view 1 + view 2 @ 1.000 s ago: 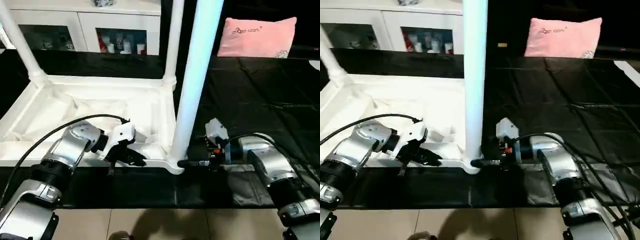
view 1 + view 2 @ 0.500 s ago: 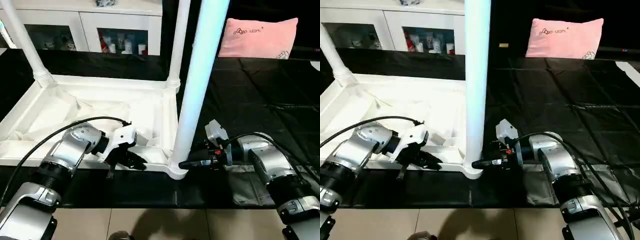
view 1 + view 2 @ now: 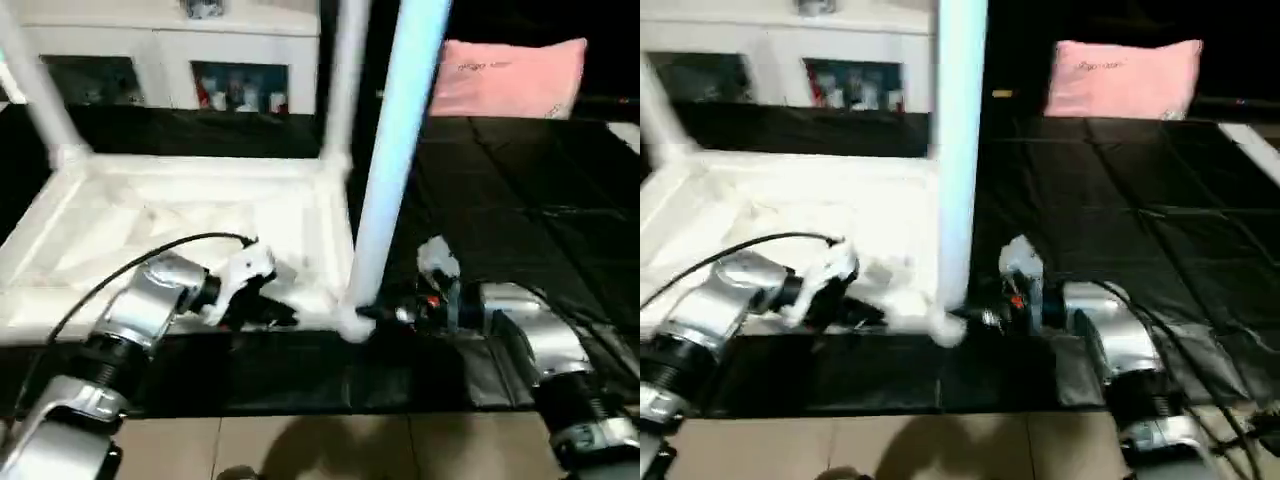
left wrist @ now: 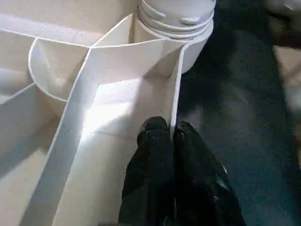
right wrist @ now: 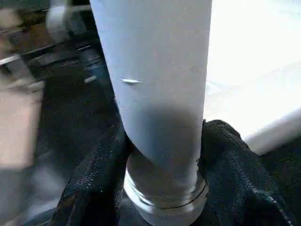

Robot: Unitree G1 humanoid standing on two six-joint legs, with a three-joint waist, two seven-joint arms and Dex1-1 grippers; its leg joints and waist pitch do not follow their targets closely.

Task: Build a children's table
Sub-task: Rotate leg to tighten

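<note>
Children's table (image 3: 190,215) lies upside down on the black mat (image 3: 520,190), ribbed underside facing up, rim walls raised around the tray-shaped underside. Three tube legs stand upright in corner sockets: the far left leg (image 3: 35,85), the far right leg (image 3: 340,80) and the near right leg (image 3: 400,150), the last rising out of the picture's top edge.

Left pincer (image 4: 171,136) is closed on the near rim wall (image 4: 176,94) of the table, one black finger on each side of the thin wall, a short way from the near right corner socket (image 4: 176,23). In the head views the left pincer sits at the near edge of the table, with a black cable (image 3: 150,250) arching over the silver left forearm (image 3: 140,310).

Right pincer (image 5: 162,155) is closed around the base of the near right leg, just above the ribbed collar where the leg enters its socket; its black fingers (image 5: 235,160) press on opposite sides of the tube. In the head views the right pincer reaches the leg from the robot's right side, low on the mat.

Behind the table stands a white cabinet (image 3: 170,60) with glass doors. A pink pillow (image 3: 510,75) rests at the far right of the mat. Tiled floor (image 3: 300,445) shows along the near edge.
</note>
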